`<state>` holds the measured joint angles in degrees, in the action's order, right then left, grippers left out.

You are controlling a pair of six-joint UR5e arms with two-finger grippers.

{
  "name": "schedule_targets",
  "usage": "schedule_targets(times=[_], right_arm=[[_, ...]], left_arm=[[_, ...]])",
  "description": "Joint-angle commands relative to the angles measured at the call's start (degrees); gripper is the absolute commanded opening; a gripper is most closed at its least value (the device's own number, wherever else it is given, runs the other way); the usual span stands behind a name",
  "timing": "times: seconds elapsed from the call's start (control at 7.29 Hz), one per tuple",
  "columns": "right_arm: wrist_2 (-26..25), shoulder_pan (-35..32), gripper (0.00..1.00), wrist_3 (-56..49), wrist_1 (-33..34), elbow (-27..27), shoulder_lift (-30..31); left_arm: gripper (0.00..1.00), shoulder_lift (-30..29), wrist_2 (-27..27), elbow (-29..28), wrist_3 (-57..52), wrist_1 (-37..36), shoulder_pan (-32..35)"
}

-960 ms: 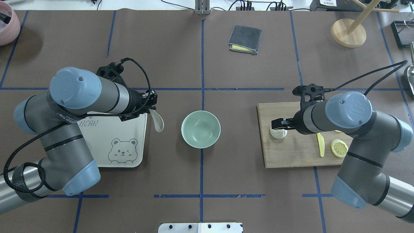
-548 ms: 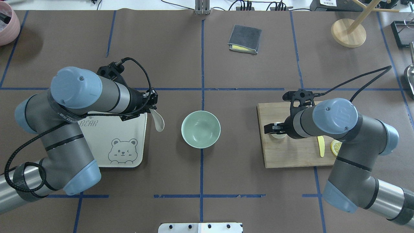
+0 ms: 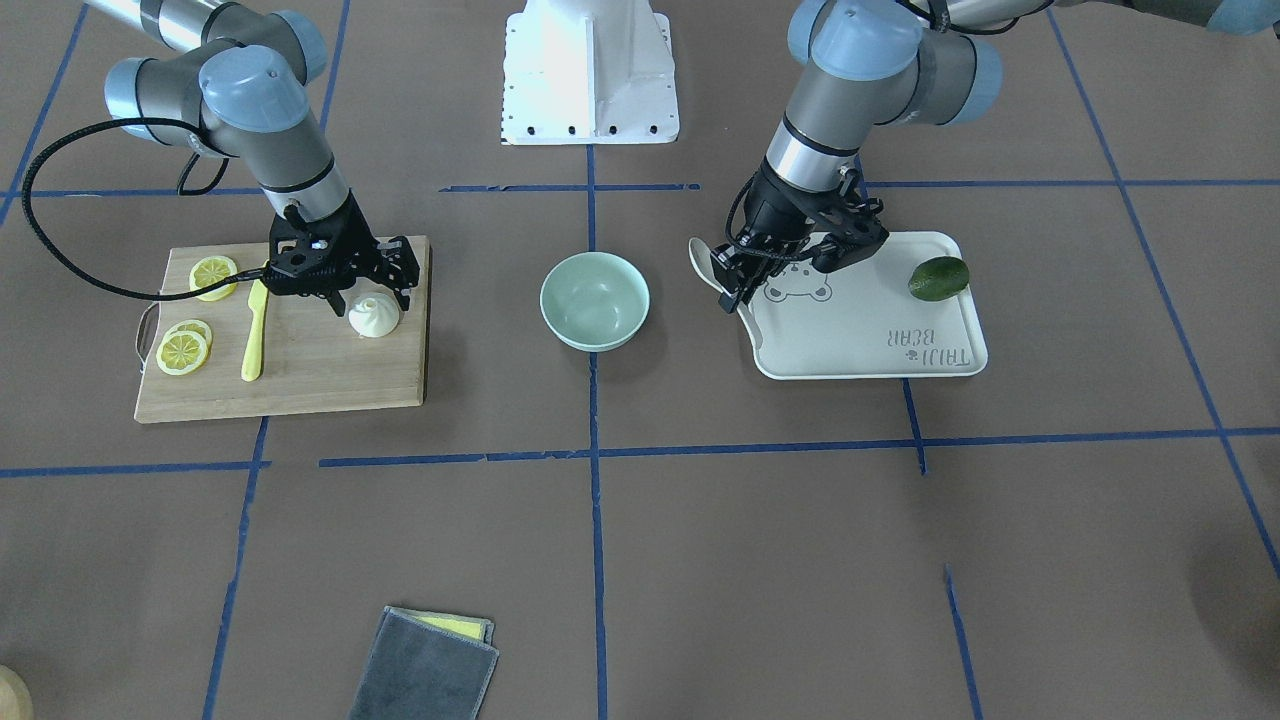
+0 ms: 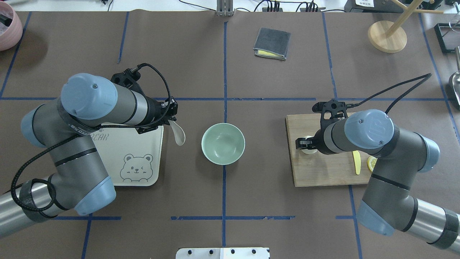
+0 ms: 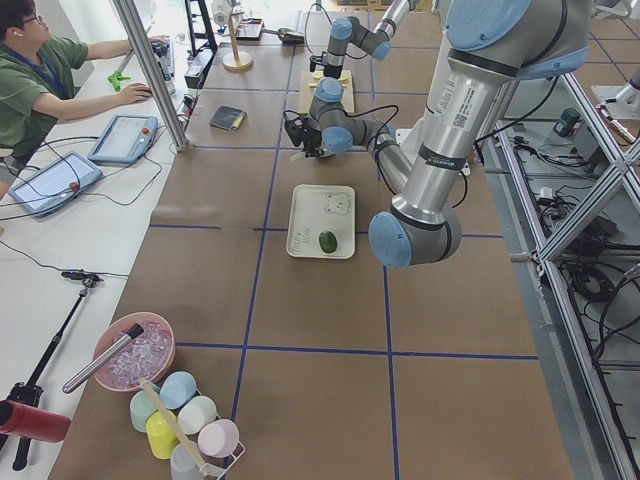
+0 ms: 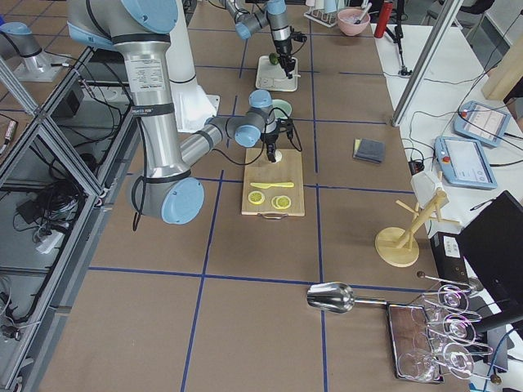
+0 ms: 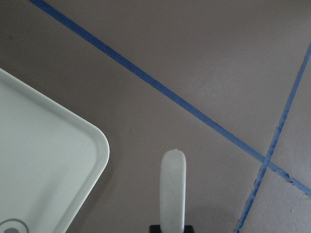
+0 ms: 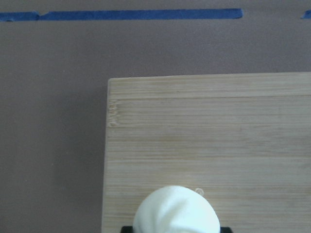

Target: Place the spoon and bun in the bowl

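Observation:
The pale green bowl (image 4: 223, 143) stands empty at the table's middle, also in the front view (image 3: 595, 300). My left gripper (image 4: 172, 120) is shut on the off-white spoon (image 4: 178, 135) and holds it in the air between the tray's corner and the bowl; the spoon shows in the left wrist view (image 7: 173, 189). The white bun (image 3: 375, 317) sits on the wooden cutting board (image 3: 320, 375). My right gripper (image 3: 368, 292) is open, low over the bun with a finger on either side; the bun fills the bottom of the right wrist view (image 8: 175, 211).
A cream bear tray (image 4: 133, 154) lies under my left arm with a green lime (image 3: 938, 277) on it. A yellow knife (image 3: 253, 340) and lemon slices (image 3: 183, 350) lie on the board. A grey folded cloth (image 4: 272, 43) and a wooden stand (image 4: 387, 36) are at the far side.
My right gripper has come down lower over the bun. My left gripper has shifted slightly toward the bowl with the spoon.

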<state>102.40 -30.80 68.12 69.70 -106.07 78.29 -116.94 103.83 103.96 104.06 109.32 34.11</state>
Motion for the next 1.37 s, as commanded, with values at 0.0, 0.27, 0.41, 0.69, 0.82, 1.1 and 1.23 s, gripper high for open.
schedule_targets(times=[0.0, 0.27, 0.41, 0.69, 0.82, 1.1, 1.23], right_arm=[[0.08, -0.13, 0.0, -0.09, 0.0, -0.28, 0.02], [0.43, -0.66, 0.0, -0.18, 0.0, -0.8, -0.07], [0.69, -1.18, 0.0, -0.27, 0.0, -0.89, -0.07], [1.04, -1.89, 0.0, -0.44, 0.09, -2.03, -0.07], [1.39, -2.15, 0.0, -0.44, 0.09, -2.04, -0.16], [1.4, -2.68, 0.0, -0.44, 0.17, -1.95, -1.2], [1.4, -2.68, 0.0, -0.27, 0.17, -1.95, -1.39]], left_arm=[[0.0, -2.75, -0.12, -3.06, 3.15, 0.19, -0.19], [0.0, -5.56, -1.52, -4.9, 5.44, 0.02, -1.58], [0.0, -6.01, -1.61, -4.91, 5.45, 0.1, -2.38], [0.0, -9.77, -2.83, -8.84, 8.24, 0.45, -4.74], [0.0, -10.93, -4.93, -9.65, 8.26, 0.37, -5.37], [0.09, -10.94, -5.04, -9.66, 8.09, 0.45, -6.08], [0.61, -10.94, -5.13, -9.48, 7.48, 0.45, -6.16]])
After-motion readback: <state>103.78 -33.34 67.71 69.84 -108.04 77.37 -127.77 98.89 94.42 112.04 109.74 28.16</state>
